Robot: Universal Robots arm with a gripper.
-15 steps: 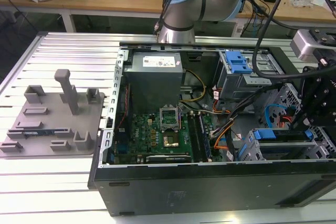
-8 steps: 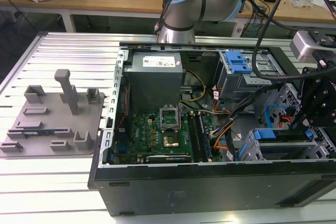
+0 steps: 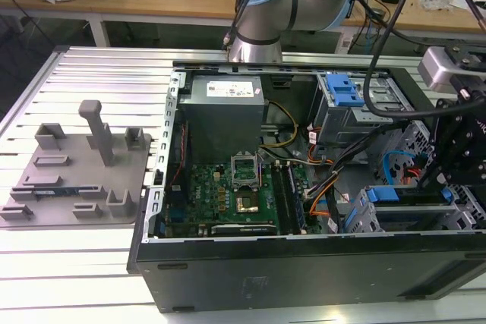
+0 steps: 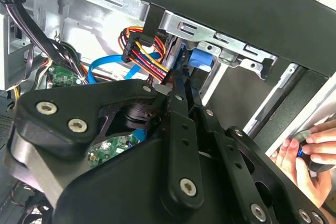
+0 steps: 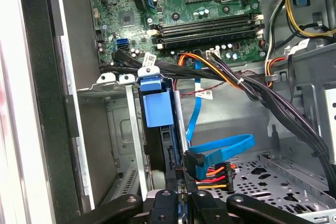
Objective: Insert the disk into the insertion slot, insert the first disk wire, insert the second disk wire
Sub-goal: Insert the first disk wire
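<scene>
Disk (image 5: 156, 107) upright in the slot (image 5: 119, 132), just ahead of the gripper (image 5: 181, 199) — clamped or loose, cannot tell.

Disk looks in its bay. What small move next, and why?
Probably nudge the pincer slightly toward the disk, pressing the blue wire's plug home: it sits at the disk's edge right by the pincer, and I cannot tell whether it is seated. Go slowly; a person's hands are just beyond the case.

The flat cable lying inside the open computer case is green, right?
Not green. The flat cable lying inside the open computer case is blue, as the first wrist view shows.
</scene>
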